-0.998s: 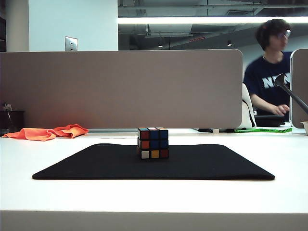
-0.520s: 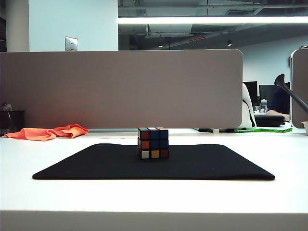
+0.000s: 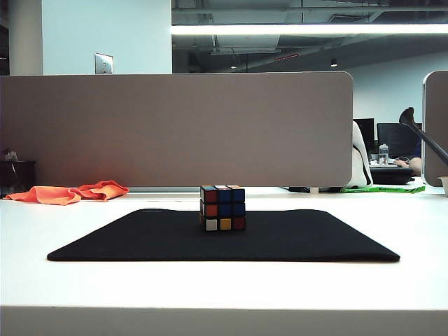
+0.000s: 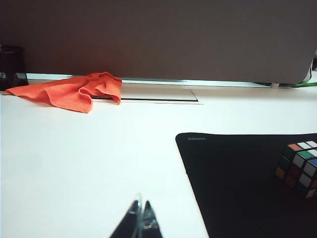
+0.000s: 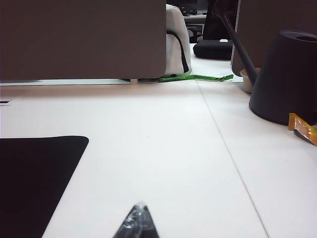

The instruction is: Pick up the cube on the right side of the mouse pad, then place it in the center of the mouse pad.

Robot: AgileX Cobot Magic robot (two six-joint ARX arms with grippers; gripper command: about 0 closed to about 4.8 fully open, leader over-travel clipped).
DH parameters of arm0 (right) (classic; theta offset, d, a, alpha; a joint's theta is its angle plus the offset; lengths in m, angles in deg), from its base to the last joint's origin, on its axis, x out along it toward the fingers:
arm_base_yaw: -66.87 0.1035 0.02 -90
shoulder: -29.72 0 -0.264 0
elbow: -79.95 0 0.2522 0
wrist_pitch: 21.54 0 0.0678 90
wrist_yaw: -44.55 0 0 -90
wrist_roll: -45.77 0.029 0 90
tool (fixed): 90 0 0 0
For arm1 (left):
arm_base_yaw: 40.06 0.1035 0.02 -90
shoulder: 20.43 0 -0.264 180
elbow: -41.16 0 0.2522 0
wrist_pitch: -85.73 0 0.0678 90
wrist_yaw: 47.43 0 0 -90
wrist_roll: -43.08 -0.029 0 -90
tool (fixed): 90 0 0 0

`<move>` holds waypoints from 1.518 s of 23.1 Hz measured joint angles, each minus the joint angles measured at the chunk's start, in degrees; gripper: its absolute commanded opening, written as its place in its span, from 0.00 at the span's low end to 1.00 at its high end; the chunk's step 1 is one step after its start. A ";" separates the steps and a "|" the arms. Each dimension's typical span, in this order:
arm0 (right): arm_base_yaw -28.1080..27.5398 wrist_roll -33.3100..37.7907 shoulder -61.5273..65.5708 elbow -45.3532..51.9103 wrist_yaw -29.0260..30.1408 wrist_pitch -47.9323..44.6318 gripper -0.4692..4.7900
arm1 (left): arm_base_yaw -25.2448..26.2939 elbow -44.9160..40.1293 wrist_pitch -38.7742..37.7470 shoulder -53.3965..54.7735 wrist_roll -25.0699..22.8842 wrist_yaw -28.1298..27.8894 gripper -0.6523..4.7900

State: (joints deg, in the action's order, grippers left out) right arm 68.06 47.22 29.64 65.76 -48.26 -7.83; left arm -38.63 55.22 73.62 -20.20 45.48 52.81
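**On the white desk: cube set at mat centre, both arms drawn back**

Far left, orange cloth (image 3: 68,192) bunched against the grey partition (image 3: 175,129), well apart from the work. Left gripper (image 4: 140,218) well above bare table (image 3: 224,283) beside the mouse pad (image 3: 140,238), tips pressed together, holding nothing. Cube (image 3: 222,208), 1 item, upright on the pad, about mid-width: placement looks done. Right gripper (image 5: 136,223) likewise pinched shut and empty, over bare table off the pad's right edge, judged parked clear. Far right, black lamp base (image 5: 287,79).
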 measured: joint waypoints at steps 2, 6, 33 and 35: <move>0.00 -0.02 0.00 0.00 0.02 0.00 0.08 | 0.00 0.00 0.00 0.00 -0.17 0.00 0.11; 0.02 -0.02 0.00 0.00 1.51 0.00 0.08 | 0.00 -0.02 0.00 0.02 -1.55 -3.45 0.11; 0.02 -0.02 0.00 0.00 1.51 0.92 0.08 | 0.02 -0.02 -0.72 0.04 -3.91 -7.04 0.11; 0.04 -0.02 0.00 0.00 1.51 1.53 0.08 | 0.02 -0.02 -0.79 0.04 -3.91 -7.04 0.11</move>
State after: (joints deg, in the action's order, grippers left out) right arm 68.10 47.20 29.64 65.76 -46.75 -6.30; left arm -38.61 55.20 72.83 -20.15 41.57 45.77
